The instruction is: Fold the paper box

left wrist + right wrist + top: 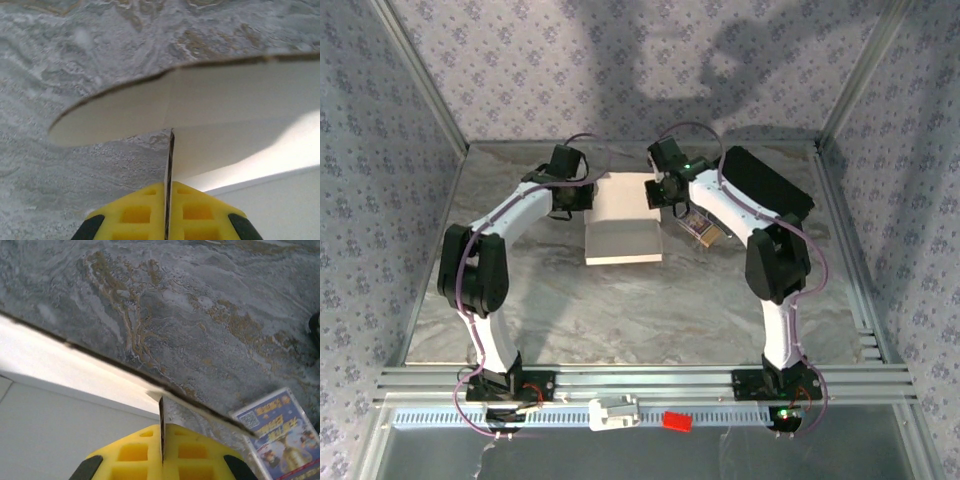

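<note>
We grip the paper box (623,228) from both sides, left pincer (168,190) and right pincer (162,432) each pinching a thin edge; uneven pulling could tear it free.

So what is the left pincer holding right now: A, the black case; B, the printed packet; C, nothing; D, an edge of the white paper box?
D: the left pincer is shut on a thin edge of the paper box, as the left wrist view shows.

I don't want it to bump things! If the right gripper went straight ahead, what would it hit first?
The right gripper pinches the paper box; past that, probably the table. The packet lies off to the side.
</note>
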Robot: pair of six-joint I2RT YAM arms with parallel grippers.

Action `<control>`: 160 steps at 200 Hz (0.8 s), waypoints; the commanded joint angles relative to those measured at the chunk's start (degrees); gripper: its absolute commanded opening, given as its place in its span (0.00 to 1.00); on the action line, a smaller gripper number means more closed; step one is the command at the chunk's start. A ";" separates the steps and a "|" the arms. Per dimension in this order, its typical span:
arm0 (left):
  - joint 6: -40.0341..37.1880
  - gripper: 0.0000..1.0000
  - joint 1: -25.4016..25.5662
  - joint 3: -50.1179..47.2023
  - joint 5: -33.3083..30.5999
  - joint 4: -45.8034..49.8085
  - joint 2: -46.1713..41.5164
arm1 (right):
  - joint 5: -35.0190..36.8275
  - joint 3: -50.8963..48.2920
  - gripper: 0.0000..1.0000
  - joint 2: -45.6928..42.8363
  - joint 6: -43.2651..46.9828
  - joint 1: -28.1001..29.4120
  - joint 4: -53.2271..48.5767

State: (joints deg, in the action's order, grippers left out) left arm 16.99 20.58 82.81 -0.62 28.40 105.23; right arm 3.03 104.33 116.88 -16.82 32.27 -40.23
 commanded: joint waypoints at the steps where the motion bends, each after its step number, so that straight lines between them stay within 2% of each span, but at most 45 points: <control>1: 7.40 0.00 2.10 1.12 1.16 -1.22 0.80 | 1.23 5.77 0.00 2.68 -10.85 2.36 0.22; 32: 9.95 0.00 1.88 3.03 1.39 -1.99 2.79 | 1.19 11.35 0.00 6.08 -17.65 2.34 -2.92; 71: 11.70 0.00 1.66 4.82 1.94 -2.95 4.10 | 3.75 14.31 0.00 7.31 -21.23 2.90 -3.52; 106: 9.43 0.00 1.49 3.66 2.24 -7.52 4.59 | 5.10 3.60 0.00 3.25 -20.27 3.14 8.88; 138: 9.37 0.00 1.66 -5.55 3.13 -19.34 1.97 | 6.30 -8.12 0.00 -0.74 -19.61 3.72 23.16; 160: 10.15 0.00 1.66 -10.45 2.94 -25.54 0.00 | 6.78 -10.41 0.00 -1.19 -20.18 4.10 25.78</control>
State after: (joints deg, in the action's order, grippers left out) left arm 26.04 20.69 77.30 -2.79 11.70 108.07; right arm 11.73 96.55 117.45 -35.44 33.95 -24.88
